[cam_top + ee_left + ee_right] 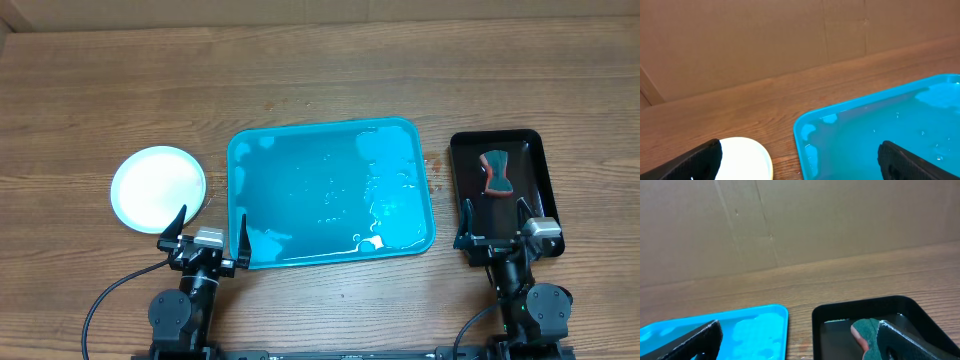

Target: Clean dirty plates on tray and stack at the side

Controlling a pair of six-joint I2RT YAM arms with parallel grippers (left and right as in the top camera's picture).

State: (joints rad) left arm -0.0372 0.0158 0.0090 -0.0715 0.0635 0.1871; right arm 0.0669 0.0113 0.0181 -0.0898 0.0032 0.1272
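The turquoise tray [331, 192] lies at the table's middle, wet and holding no plates. It also shows in the left wrist view [880, 130] and the right wrist view [730, 330]. A stack of plates [158, 187] sits on the table left of the tray, its top plate clean and pale; its edge shows in the left wrist view [747, 157]. My left gripper [210, 235] is open and empty at the front, between the plates and the tray's left corner. My right gripper [495, 225] is open and empty at the front edge of the black tray.
A small black tray [501, 188] stands right of the turquoise tray, with a green and red sponge [495, 173] lying in it; the sponge also shows in the right wrist view [867, 332]. A cardboard wall runs along the table's far edge.
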